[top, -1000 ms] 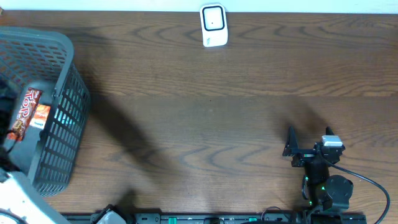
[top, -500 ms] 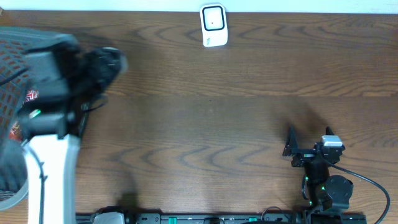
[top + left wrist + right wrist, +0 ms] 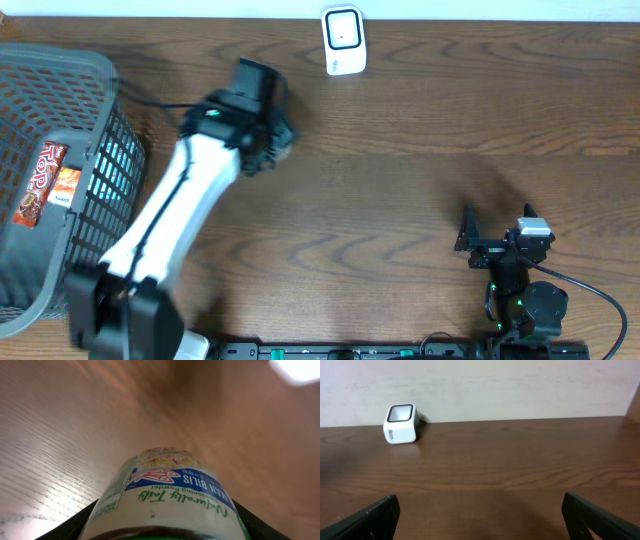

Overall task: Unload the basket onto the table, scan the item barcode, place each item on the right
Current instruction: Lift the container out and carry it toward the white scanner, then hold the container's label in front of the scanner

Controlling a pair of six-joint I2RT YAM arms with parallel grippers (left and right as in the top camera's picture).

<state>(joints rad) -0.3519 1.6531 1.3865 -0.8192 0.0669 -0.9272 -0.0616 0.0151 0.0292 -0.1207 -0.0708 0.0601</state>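
A seasoning-powder bottle (image 3: 165,495) with a white, blue and green label fills the left wrist view, its green cap nearest the camera. My left gripper (image 3: 162,532) is shut on it, a dark finger on each side. In the overhead view this gripper (image 3: 270,135) hangs over the table's back left, left of and nearer than the white scanner (image 3: 343,40), and it hides most of the bottle. The scanner (image 3: 400,424) also shows in the right wrist view. My right gripper (image 3: 497,225) rests open at the front right, nothing between its fingers (image 3: 370,517).
A grey mesh basket (image 3: 100,190) stands at the left edge with a red snack pack (image 3: 45,185) inside. A pale wall runs along the table's back edge, right behind the scanner.
My left arm has swung out of the basket and to the right, carrying the bottle toward the scanner. The right arm has not moved.
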